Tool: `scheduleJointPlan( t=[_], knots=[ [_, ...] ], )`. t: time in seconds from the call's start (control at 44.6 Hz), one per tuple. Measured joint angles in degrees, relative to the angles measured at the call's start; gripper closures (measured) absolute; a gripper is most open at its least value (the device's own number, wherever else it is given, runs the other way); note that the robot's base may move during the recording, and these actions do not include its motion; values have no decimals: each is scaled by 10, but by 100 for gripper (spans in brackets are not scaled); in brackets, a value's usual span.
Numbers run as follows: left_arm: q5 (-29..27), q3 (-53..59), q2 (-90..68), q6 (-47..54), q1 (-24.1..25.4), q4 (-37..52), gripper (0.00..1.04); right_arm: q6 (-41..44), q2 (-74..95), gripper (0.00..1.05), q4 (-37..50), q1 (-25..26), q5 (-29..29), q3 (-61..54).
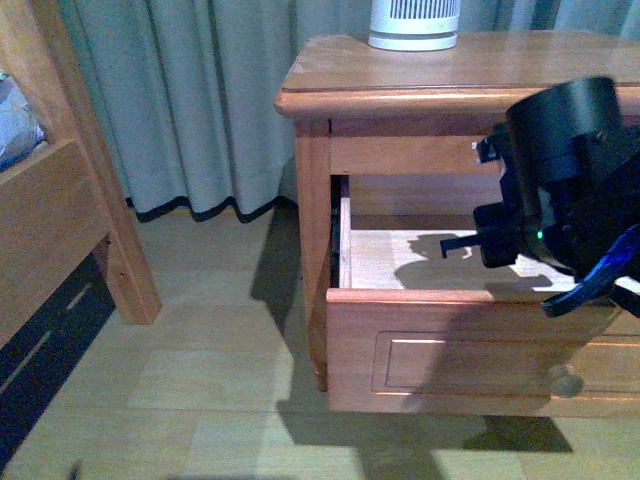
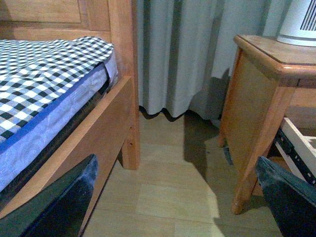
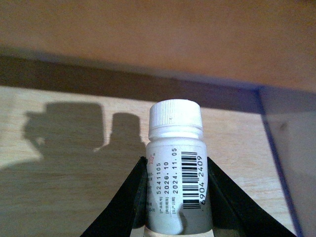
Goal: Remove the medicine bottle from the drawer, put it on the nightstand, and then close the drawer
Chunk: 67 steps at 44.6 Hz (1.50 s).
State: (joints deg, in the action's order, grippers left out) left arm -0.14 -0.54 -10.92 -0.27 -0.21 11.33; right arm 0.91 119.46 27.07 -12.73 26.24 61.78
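Observation:
The nightstand (image 1: pixel 420 75) stands at right with its upper drawer (image 1: pixel 450 345) pulled open, pale floor (image 1: pixel 400 255) showing. My right gripper (image 1: pixel 465 245) reaches into the drawer; its arm hides the drawer's right part. In the right wrist view the gripper (image 3: pixel 176 192) is shut on the medicine bottle (image 3: pixel 175 168), a small white bottle with white cap and barcode label, held above the drawer floor (image 3: pixel 59 197). My left gripper (image 2: pixel 177 197) is open and empty, held up in front of the gap between the bed and the nightstand (image 2: pixel 256 98).
A large white slatted device (image 1: pixel 414 22) stands on the nightstand top. A wooden bed frame (image 1: pixel 60 210) is at left, with a checked mattress (image 2: pixel 44 74). Grey curtains (image 1: pixel 190 90) hang behind. The drawer's round knob (image 1: pixel 566 380) faces front.

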Motion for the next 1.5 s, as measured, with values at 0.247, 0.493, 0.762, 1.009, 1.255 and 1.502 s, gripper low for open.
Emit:
scheduleJointPlan(
  t=[0.247,0.493,0.762,1.009,1.255,1.502],
  knots=[
    [0,0,0,0,0,0,7,-37,-264,75,-111,-67,-37,-127],
    [0,0,0,0,0,0,7,-2,-296,76,-114,16,-58,11],
    [0,0,0,0,0,0,7,4,-129,76,-184,97,-46,223],
    [0,0,0,0,0,0,7,5,-2,76,-233,119,-35,327],
    [0,0,0,0,0,0,7,3,16,60,-241,119,-29,333],
    [0,0,0,0,0,0,7,10,1,14,-197,119,-34,321]
  ],
)
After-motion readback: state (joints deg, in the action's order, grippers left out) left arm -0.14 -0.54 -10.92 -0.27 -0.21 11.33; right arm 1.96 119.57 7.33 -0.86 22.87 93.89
